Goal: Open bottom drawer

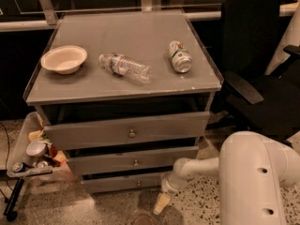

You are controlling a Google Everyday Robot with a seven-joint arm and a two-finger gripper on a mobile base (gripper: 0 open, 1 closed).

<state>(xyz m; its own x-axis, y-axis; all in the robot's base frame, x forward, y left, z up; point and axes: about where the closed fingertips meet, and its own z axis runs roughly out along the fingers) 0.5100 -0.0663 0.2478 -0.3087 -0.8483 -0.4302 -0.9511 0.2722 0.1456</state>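
Bench [140, 36]: grey, centre frame
Bottom drawer [112, 184]: lower centre, lowest front
Claw [161, 203]: near its right end; open or closed, cannot tell

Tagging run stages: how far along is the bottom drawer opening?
Done: the gripper is down at drawer level, just below the right end of the bottom drawer. In hand: the approach only, as the gripper is apart from the knob, off to its right and lower. Left: reach the knob, grip it and pull. None of the drawer's inside shows yet.
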